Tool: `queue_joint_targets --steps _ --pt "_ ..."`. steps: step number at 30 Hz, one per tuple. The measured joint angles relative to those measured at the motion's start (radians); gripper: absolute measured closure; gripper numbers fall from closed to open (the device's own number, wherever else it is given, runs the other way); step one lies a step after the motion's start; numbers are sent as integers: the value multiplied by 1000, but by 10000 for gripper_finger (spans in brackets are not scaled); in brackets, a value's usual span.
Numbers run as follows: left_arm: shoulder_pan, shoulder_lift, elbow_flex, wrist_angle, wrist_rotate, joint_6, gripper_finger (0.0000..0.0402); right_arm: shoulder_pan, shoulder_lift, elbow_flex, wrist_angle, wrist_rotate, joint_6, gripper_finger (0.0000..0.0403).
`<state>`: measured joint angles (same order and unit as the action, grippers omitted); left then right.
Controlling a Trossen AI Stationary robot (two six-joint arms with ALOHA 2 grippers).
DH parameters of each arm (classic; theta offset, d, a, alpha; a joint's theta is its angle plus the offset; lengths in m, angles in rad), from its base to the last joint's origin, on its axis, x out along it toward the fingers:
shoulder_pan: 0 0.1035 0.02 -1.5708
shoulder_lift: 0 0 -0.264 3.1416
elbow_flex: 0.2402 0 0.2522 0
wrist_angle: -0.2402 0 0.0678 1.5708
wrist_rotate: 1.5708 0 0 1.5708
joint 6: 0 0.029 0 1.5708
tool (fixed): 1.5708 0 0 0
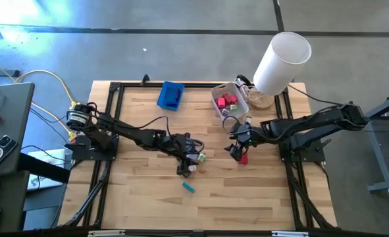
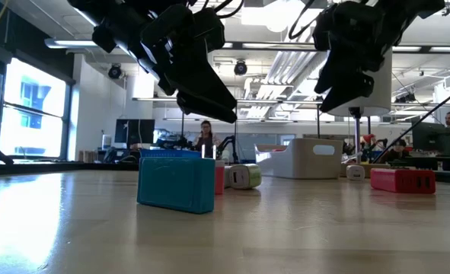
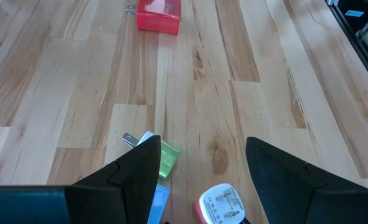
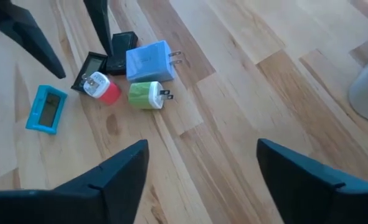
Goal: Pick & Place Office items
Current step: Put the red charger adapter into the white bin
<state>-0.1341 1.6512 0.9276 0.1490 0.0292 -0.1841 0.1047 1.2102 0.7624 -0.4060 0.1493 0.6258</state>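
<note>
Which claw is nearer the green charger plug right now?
Left. The left claw hangs open right above the green charger plug, which lies by its fingertips. The right claw, also open, is farther off, over the red charger.

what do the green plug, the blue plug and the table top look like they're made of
Green charger plug: looks like moulded plastic, smooth with a slight sheen, with two thin metal prongs at one end. Blue charger plug: likely the same kind of plastic, matte and boxy, with shiny metal prongs. Table top: appears to be wood, laminated from light planks, with visible grain, knots and seams.
</note>
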Motion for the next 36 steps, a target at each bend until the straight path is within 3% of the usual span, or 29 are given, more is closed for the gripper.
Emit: queue_joint_targets --steps 7,12,18,27,36 --pt "0 0 0 -8 0 0 174 0 0 0 0 0 6 38" --pt "0 0 0 -13 0 0 174 0 0 0 -7 -106 27 7" --pt "0 0 0 -14 0 0 174 0 0 0 -8 -184 133 11" --pt "0 0 0 -14 0 0 174 -2 0 0 -38 -428 434 24" --pt "0 0 0 -26 0 0 174 24 0 0 -248 -456 594 27"
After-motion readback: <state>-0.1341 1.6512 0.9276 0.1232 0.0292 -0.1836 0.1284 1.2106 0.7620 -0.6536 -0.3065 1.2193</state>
